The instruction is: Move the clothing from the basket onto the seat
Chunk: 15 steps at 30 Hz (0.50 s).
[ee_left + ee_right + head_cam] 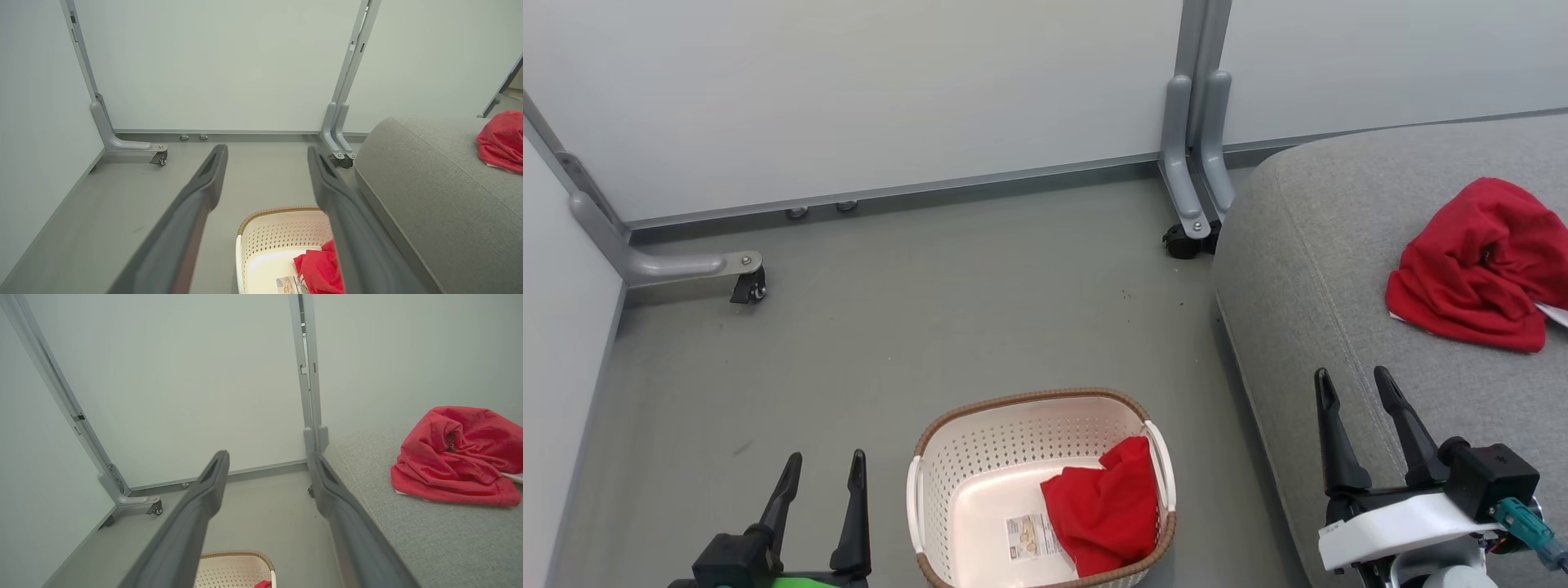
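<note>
The cream perforated basket with its brown rim stands on the floor at the bottom centre. One red garment lies bunched in its right half, next to a label sticker. The second red garment rests crumpled on the light-grey seat at the right. My left gripper hangs open left of the basket, holding nothing. My right gripper stands open above the seat's front part, short of the garment there. The basket and garment also show in the left wrist view, and the seat's garment in the right wrist view.
Pale partition panels on grey metal feet with castors wall in the grey floor at the back and left. The seat's rounded edge runs close to the basket's right side.
</note>
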### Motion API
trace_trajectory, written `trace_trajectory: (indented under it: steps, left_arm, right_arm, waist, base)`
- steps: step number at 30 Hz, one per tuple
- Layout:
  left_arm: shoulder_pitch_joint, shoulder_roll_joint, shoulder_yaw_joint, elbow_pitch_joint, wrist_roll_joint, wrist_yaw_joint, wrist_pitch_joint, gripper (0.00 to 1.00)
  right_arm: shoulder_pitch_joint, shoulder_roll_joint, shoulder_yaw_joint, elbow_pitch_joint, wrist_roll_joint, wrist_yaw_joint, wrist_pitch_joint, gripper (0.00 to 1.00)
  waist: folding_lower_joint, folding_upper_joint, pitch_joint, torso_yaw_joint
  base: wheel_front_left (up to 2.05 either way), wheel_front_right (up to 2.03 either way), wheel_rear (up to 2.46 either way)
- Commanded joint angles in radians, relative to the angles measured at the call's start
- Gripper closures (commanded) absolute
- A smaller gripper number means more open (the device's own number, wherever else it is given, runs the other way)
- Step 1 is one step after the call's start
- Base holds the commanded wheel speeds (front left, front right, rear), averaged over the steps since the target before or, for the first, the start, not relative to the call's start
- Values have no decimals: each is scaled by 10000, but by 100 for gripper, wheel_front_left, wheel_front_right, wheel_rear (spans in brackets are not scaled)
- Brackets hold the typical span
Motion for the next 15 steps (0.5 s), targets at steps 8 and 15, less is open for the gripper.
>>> trace_trajectory:
  steps: [8, 15]
  left_arm:
    - [-12, 5, -86, 30, 8, 1, 8, 0]
    - [-72, 5, -128, 31, -11, 1, 8, 0]
  right_arm:
    - [-43, -18, -64, -51, 89, 0, -27, 0]
    - [-90, -44, -45, -123, 62, 0, -27, 0]
  waist:
    - [1, 0, 63, -11]
    - [1, 0, 211, -5]
  base:
    - [0, 0, 0]
    - [0, 0, 0]
